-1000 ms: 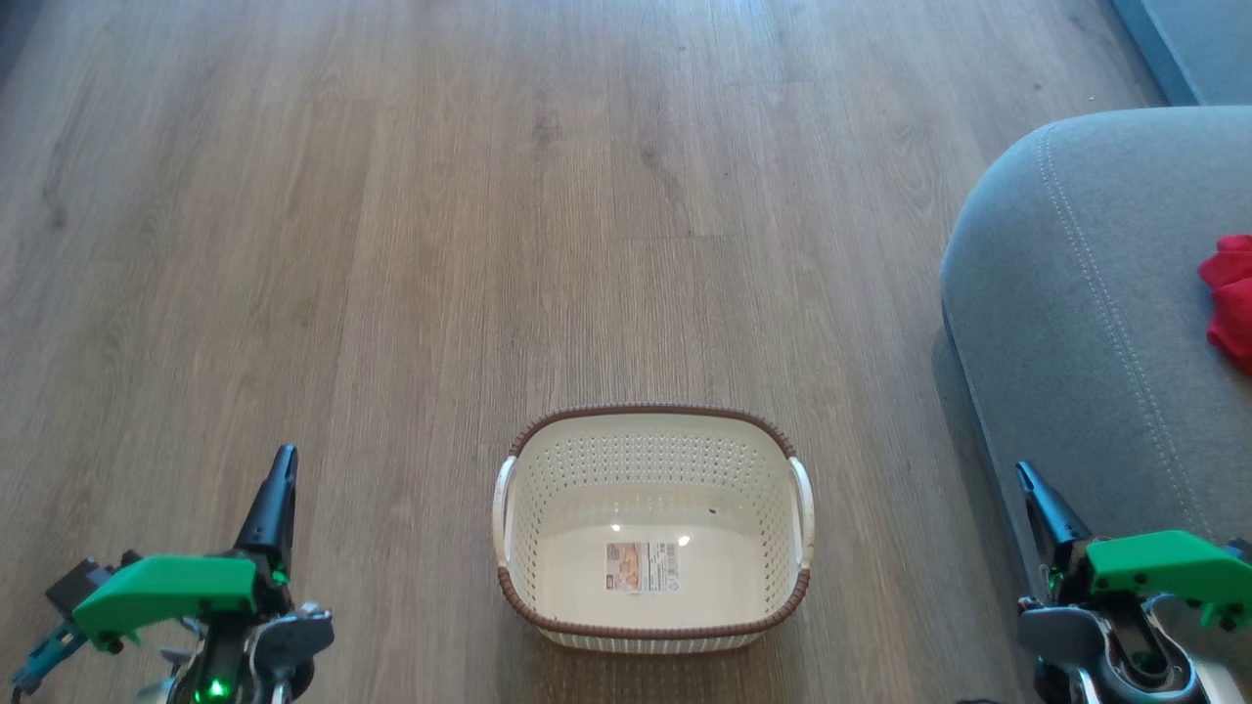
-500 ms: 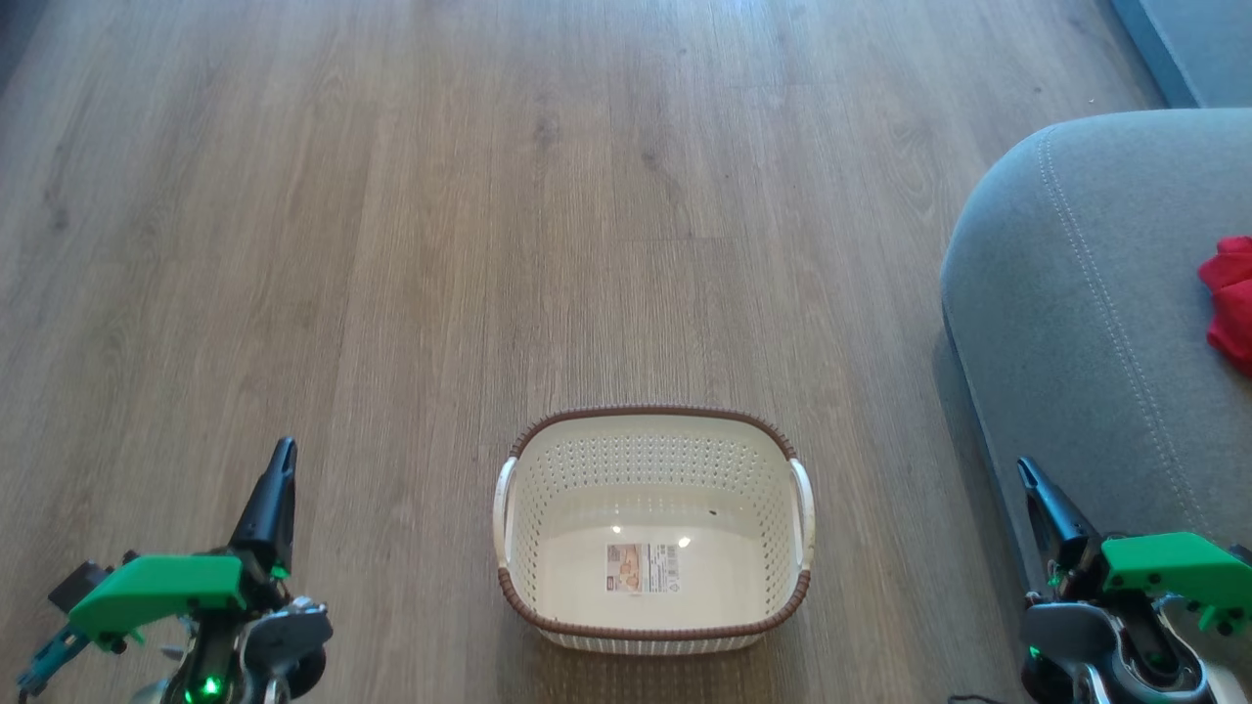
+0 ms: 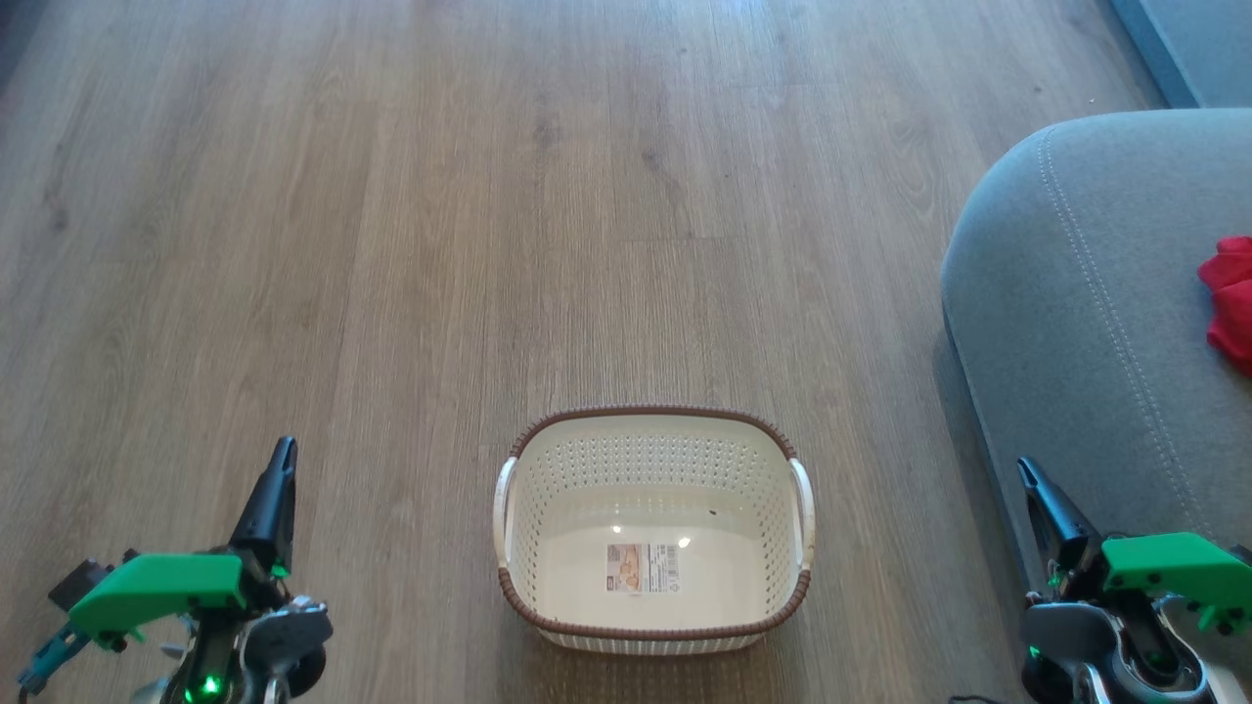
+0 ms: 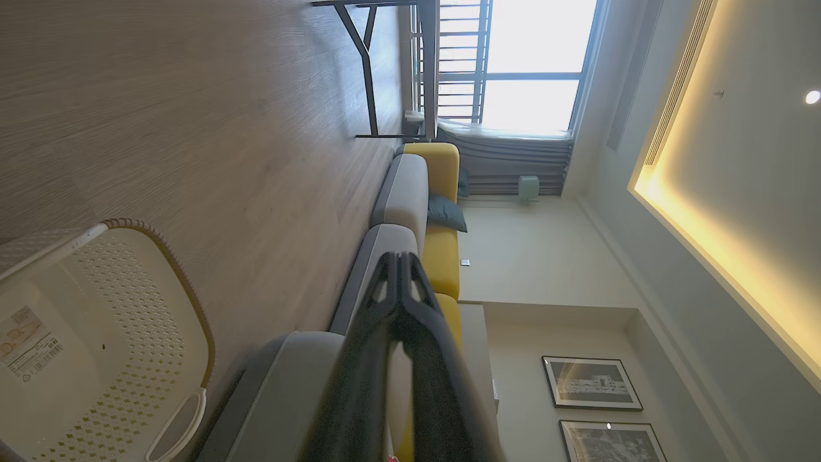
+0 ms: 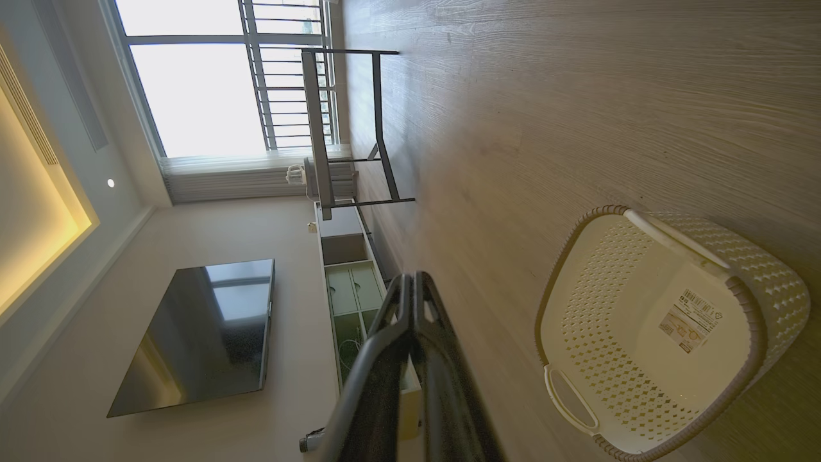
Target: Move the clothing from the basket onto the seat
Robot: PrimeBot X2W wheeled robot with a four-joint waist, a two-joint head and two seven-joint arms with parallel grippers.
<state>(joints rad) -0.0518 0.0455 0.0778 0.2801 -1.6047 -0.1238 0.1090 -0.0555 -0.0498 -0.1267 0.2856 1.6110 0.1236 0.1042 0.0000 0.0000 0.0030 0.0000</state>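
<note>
The cream basket (image 3: 653, 626) with a brown rim stands on the wood floor at bottom centre, holding nothing but a label on its bottom; it also shows in the left wrist view (image 4: 160, 282) and the right wrist view (image 5: 763, 269). Red clothing (image 3: 1230, 298) lies on the grey seat (image 3: 1076, 323) at the right edge, partly cut off. My left gripper (image 3: 282, 452) is shut at the lower left, apart from the basket, its fingertips together in its wrist view (image 4: 399, 258). My right gripper (image 3: 1024, 470) is shut at the lower right beside the seat's front edge, also (image 5: 410, 279).
Wood floor (image 3: 489, 196) stretches ahead and to the left. A blue-grey surface (image 3: 1188, 39) sits at the top right corner. The wrist views show a long grey and yellow sofa (image 4: 410, 192), a dark metal table frame (image 5: 349, 128), a television (image 5: 199, 333) and a bright window.
Both grippers have held almost still over the last second. The basket and the clothing have not moved.
</note>
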